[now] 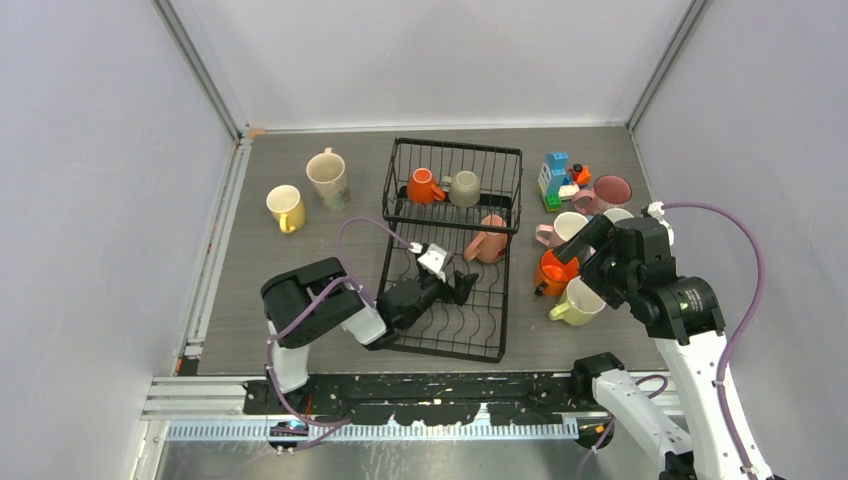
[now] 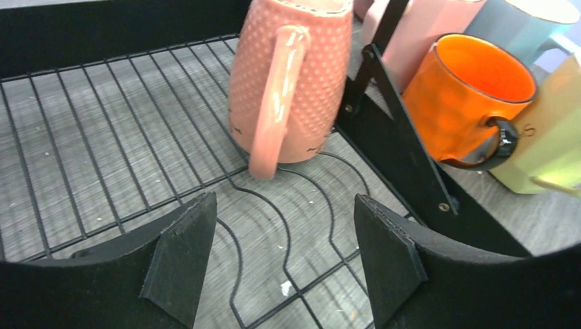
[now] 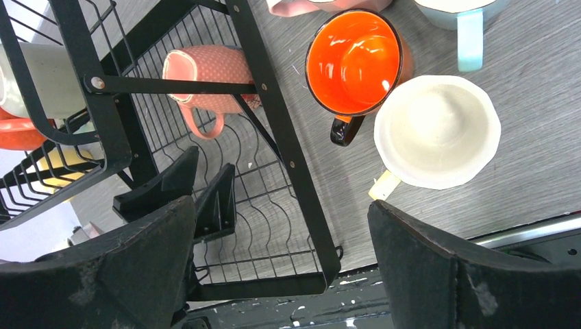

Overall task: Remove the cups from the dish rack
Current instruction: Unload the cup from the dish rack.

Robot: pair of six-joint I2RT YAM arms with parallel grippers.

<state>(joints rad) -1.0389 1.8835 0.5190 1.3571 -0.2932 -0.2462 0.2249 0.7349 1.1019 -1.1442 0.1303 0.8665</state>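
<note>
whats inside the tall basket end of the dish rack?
The dish rack basket holds two: an orange cup and a grey-beige cup, side by side. The basket floor under them is open wire.

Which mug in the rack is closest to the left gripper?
The pink dotted mug on the flat tray, ahead of the left gripper; the orange mug and grey mug sit in the basket.

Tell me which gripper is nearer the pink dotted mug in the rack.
Left. The left gripper is inside the dish rack, facing the pink dotted mug; the right gripper hovers outside it, above the orange mug.
</note>
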